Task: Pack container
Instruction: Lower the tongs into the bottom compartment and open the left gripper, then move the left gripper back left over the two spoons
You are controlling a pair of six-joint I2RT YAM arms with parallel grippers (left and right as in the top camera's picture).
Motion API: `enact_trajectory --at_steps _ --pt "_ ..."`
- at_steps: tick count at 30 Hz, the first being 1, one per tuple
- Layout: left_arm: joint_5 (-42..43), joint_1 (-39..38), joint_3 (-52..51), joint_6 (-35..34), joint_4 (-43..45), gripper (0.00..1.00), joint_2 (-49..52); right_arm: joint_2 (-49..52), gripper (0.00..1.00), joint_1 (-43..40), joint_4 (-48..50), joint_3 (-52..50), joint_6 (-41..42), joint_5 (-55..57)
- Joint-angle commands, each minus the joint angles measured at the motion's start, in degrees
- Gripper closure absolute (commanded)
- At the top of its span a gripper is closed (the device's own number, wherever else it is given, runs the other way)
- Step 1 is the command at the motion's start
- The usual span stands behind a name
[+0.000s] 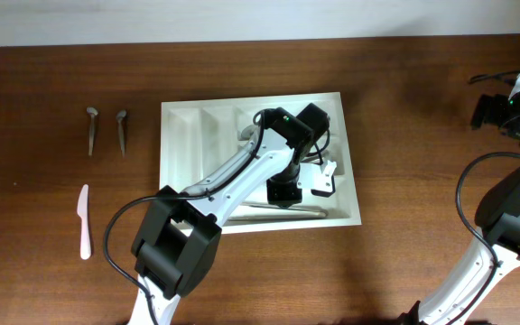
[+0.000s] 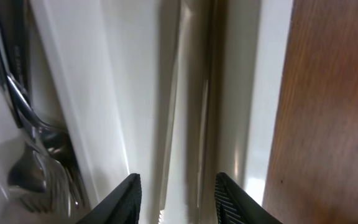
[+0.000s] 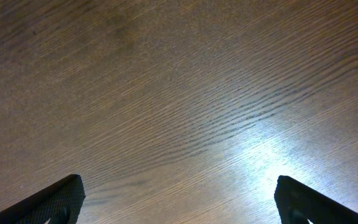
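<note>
Container (image 1: 177, 135) lies central on the table (image 1: 61, 72), long axis left-right, directly under our left gripper (image 2: 176, 196), jaws apart above a knife (image 2: 194, 74) in its nearest compartment; right gripper (image 3: 179, 208), also spread, hovers well apart.

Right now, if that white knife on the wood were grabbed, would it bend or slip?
The white knife looks like thin plastic, so probably light and slightly bendy. It lies flat on the table, so gripping its edges may be fiddly. Being flat, it shouldn't roll.
</note>
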Motion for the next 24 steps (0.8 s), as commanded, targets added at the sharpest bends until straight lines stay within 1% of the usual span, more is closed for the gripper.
enact_trajectory --at_steps 1,2,3,5,6,7,11,13,16,19,21,24 --pt "-2.40 0.09 0.52 0.72 0.81 0.59 0.50 -0.68 0.01 0.22 0.13 -0.20 0.52 -0.11" --pt "-4.33 0.09 1.25 0.59 0.83 0.53 0.50 -0.68 0.01 0.22 0.15 -0.20 0.52 -0.11" --pt "-7.17 0.09 2.40 -0.37 0.83 0.42 0.50 -0.68 0.01 0.22 0.15 -0.20 0.52 -0.11" --pt "-13.31 0.09 5.46 -4.07 1.25 0.27 0.50 -0.68 0.01 0.22 0.15 -0.20 0.52 -0.11" --pt "-16.63 0.20 7.72 -6.80 1.81 0.16 0.50 -0.68 0.01 0.22 0.15 -0.20 0.52 -0.11" --pt "-18.34 0.35 9.66 -8.52 2.21 0.01 0.50 -0.68 0.01 0.22 0.15 -0.20 0.52 -0.11" --pt "-19.52 2.49 18.97 -14.19 3.61 0.01 0.50 -0.68 0.01 0.22 0.15 -0.20 0.52 -0.11" --pt "-20.04 4.70 23.50 -18.36 3.21 0.01 0.48 -0.68 0.01 0.22 0.13 -0.20 0.52 -0.11" --pt "-21.38 9.68 28.87 -24.65 0.55 0.01 0.46 -0.68 0.01 0.22 0.13 -0.20 0.52 -0.11" --pt "-21.29 16.85 30.23 -29.09 -1.03 0.01 0.46 -0.68 0.01 0.22 0.15 -0.20 0.52 -0.11" --pt "-18.14 22.38 30.16 -30.88 -1.42 0.01 0.52 -0.68 0.01 0.22 0.15 -0.20 0.52 -0.11" --pt "-6.21 29.57 30.05 -30.86 -1.75 0.01 0.52 -0.68 0.01 0.22 0.15 -0.20 0.52 -0.11"
